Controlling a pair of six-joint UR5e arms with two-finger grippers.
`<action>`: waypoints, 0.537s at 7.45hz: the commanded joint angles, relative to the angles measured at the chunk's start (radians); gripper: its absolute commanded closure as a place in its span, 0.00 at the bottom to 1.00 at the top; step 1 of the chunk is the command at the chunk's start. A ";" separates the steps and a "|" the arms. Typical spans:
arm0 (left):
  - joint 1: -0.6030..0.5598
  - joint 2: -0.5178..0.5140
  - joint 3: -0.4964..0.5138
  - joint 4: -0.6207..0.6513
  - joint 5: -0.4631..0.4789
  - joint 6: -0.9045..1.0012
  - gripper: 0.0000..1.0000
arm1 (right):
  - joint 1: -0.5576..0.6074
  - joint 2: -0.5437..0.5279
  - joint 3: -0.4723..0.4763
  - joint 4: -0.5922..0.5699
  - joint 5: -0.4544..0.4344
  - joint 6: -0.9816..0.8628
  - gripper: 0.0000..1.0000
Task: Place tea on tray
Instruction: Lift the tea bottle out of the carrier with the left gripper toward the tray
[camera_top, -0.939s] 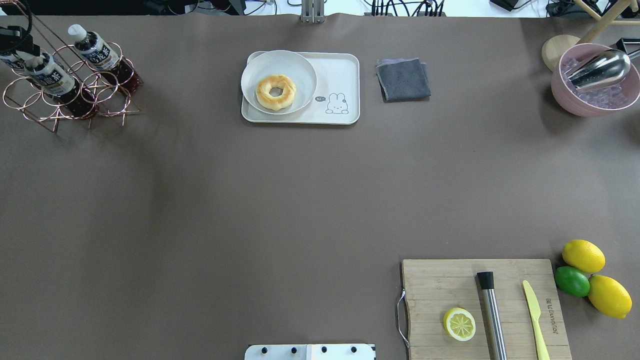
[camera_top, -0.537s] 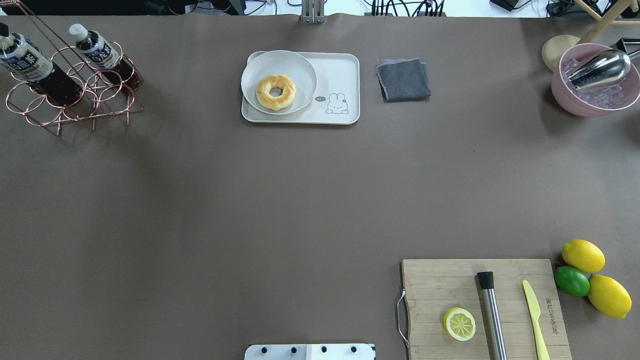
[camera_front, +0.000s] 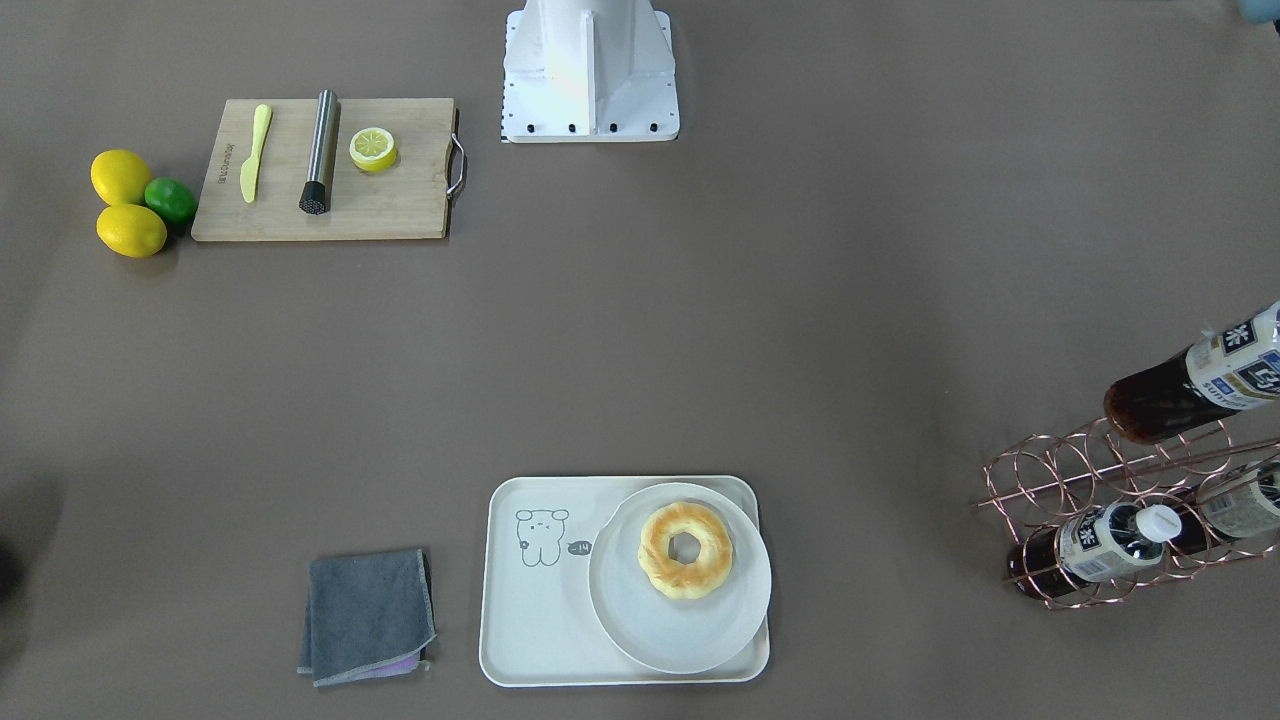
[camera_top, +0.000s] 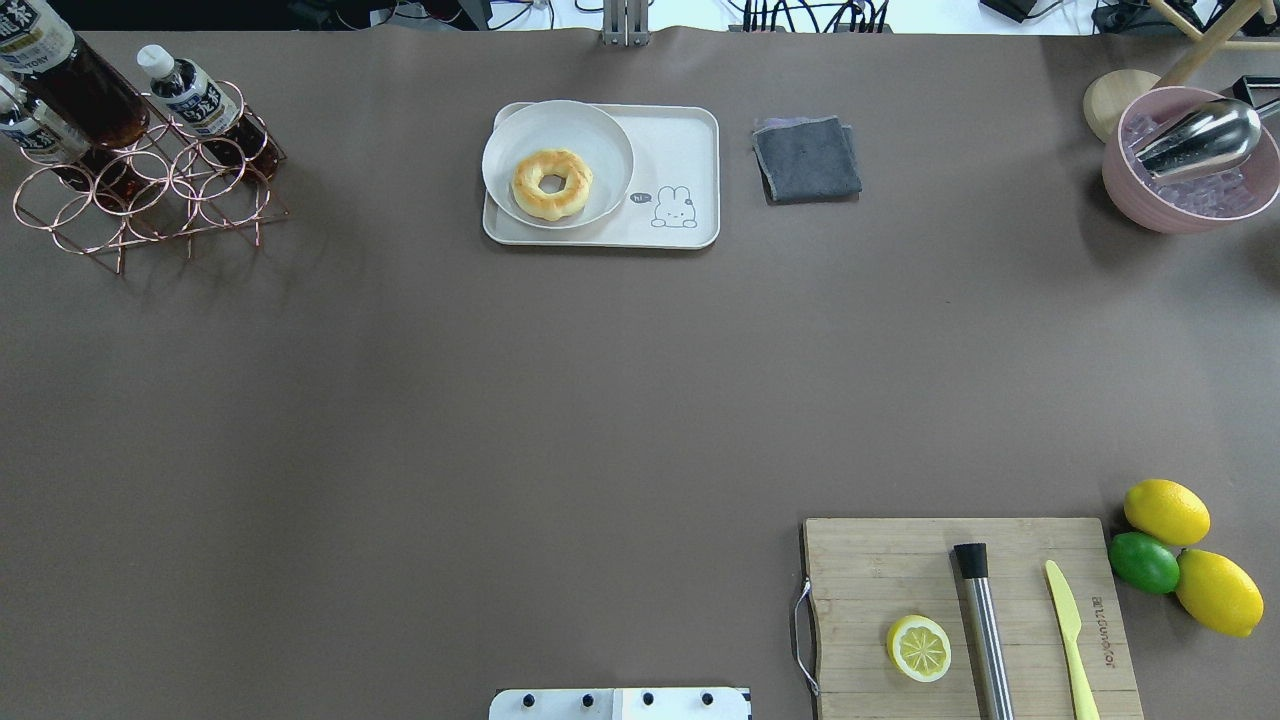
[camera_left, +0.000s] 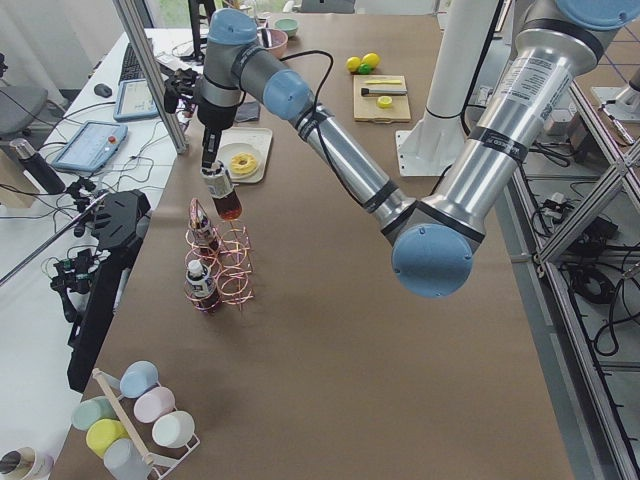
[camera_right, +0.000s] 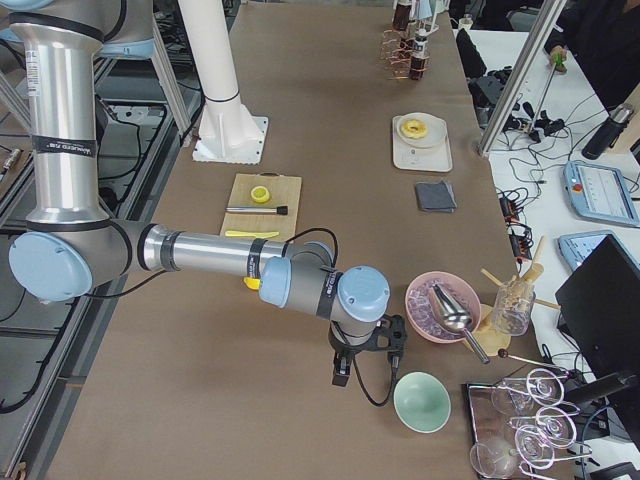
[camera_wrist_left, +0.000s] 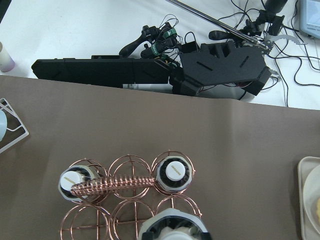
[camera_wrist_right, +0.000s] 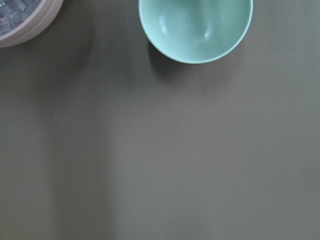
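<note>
The tea (camera_top: 62, 72) is a clear bottle of dark liquid. It hangs tilted in the air above the copper wire rack (camera_top: 150, 195), and also shows in the front view (camera_front: 1195, 385). My left gripper (camera_left: 211, 167) holds it by the top in the exterior left view. The left wrist view has the bottle's top (camera_wrist_left: 173, 229) at its bottom edge, with black fingertips just showing on both sides of it. The cream tray (camera_top: 680, 140) with the drawn bear lies far to the right of the rack. My right gripper (camera_right: 362, 365) hovers near a mint bowl (camera_right: 420, 402); it is open.
Two more bottles (camera_top: 200, 105) (camera_top: 30, 130) stand in the rack. A white plate with a donut (camera_top: 552, 183) fills the tray's left half. A grey cloth (camera_top: 806, 158) lies right of the tray. A pink ice bowl (camera_top: 1190, 165), a cutting board (camera_top: 960, 610) and citrus fruit (camera_top: 1165, 512) are on the right.
The tea bottle has come up out of the rack and moved toward the overhead view's top left corner. The gripper seen there earlier has left that view. The right side is unchanged.
</note>
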 joint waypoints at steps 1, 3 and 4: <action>0.194 -0.093 -0.128 0.169 0.072 -0.165 1.00 | 0.000 0.004 -0.001 0.000 -0.002 0.001 0.00; 0.482 -0.130 -0.224 0.202 0.266 -0.377 1.00 | 0.000 0.001 -0.001 0.000 -0.002 -0.002 0.00; 0.564 -0.199 -0.221 0.265 0.334 -0.437 1.00 | 0.000 0.000 -0.001 0.000 -0.002 -0.002 0.00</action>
